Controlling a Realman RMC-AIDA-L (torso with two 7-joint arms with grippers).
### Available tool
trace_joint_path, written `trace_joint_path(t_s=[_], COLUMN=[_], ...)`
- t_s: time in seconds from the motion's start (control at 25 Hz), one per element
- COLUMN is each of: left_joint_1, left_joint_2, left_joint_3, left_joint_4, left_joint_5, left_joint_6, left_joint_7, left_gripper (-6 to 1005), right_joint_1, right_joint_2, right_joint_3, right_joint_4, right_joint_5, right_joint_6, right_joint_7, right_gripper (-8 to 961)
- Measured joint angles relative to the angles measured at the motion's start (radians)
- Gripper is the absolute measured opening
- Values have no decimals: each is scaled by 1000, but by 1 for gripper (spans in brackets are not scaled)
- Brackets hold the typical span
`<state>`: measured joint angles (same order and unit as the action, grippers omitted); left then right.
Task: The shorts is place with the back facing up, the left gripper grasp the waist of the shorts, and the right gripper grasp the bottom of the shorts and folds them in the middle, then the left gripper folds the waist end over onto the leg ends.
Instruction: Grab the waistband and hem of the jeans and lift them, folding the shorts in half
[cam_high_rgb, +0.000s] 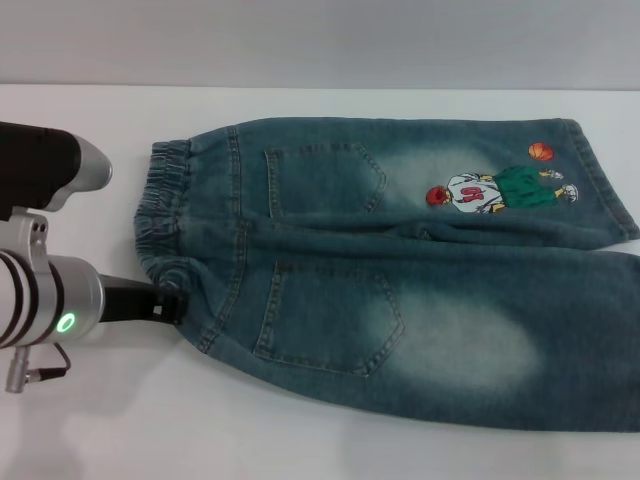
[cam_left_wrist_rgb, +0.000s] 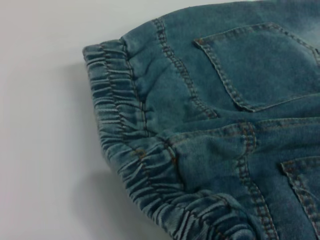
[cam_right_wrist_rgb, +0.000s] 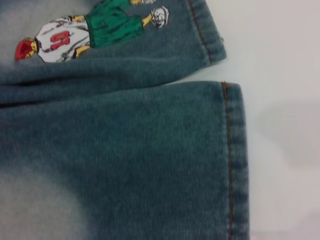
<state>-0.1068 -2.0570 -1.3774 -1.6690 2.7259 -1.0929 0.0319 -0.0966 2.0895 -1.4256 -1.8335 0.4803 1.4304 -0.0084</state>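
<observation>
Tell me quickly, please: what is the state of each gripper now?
Left gripper: at the elastic waistband of the blue denim shorts; open or shut cannot be told.
Right gripper: not in view; its wrist camera shows only the leg hems and the embroidered basketball player.

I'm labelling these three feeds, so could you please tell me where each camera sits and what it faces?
Head view: looks down from the robot's head at the blue denim shorts on the white table; left gripper at the elastic waistband.
Left wrist view: faces that waistband; no robot parts show.
Right wrist view: faces the leg hems; no robot parts show.
Shared: the embroidered basketball player.
</observation>
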Motion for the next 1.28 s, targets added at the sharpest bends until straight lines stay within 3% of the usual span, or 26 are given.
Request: trace_joint_path(t_s=[1.28], left_joint_1=[-25], left_joint_2=[-3], left_joint_3=[7], left_joint_4=[-1], left_joint_5=[-6], left_joint_6=[-6], left_joint_7=[10], left_gripper=[190], right_joint_1=[-21], right_joint_2=[1], right_joint_3=[-63], right_joint_4=[61], right_joint_5=[13], right_joint_6=[-54], right_joint_7=[16], right_gripper=[719])
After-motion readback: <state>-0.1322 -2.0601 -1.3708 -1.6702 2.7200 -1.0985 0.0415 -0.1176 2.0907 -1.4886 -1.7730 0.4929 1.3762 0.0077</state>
